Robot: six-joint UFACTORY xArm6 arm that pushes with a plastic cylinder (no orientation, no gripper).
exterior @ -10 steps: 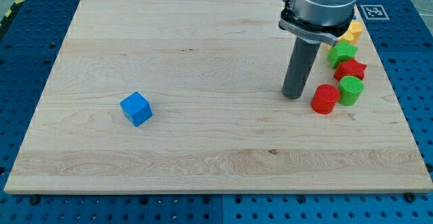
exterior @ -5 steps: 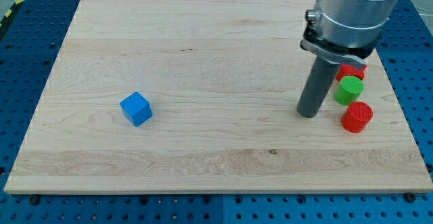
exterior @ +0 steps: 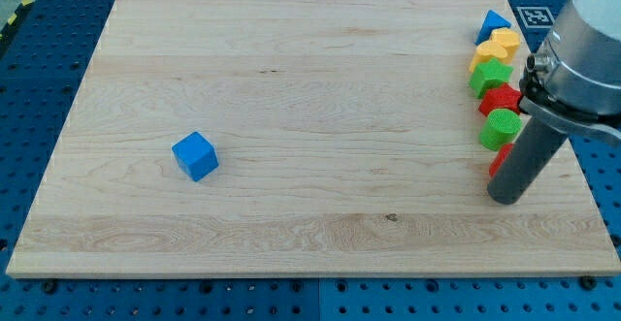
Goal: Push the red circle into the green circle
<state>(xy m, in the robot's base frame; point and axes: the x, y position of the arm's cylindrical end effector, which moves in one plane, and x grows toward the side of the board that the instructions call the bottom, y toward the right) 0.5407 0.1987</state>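
— Swung rightward, hasn't it? My tip (exterior: 506, 199) now stands in front of the red circle (exterior: 498, 162).
— Yes, mostly hiding it; the green circle (exterior: 502, 127) sits just above. It grips nothing.

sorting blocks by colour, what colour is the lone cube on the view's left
Blue. The cube stands alone left of centre in the camera view, the only view there is.

Arm: silver-grey cylindrical housing, dark clamp ring at its base. Below it a straight, smooth, dark grey rod ending in my tip (exterior: 506, 201).
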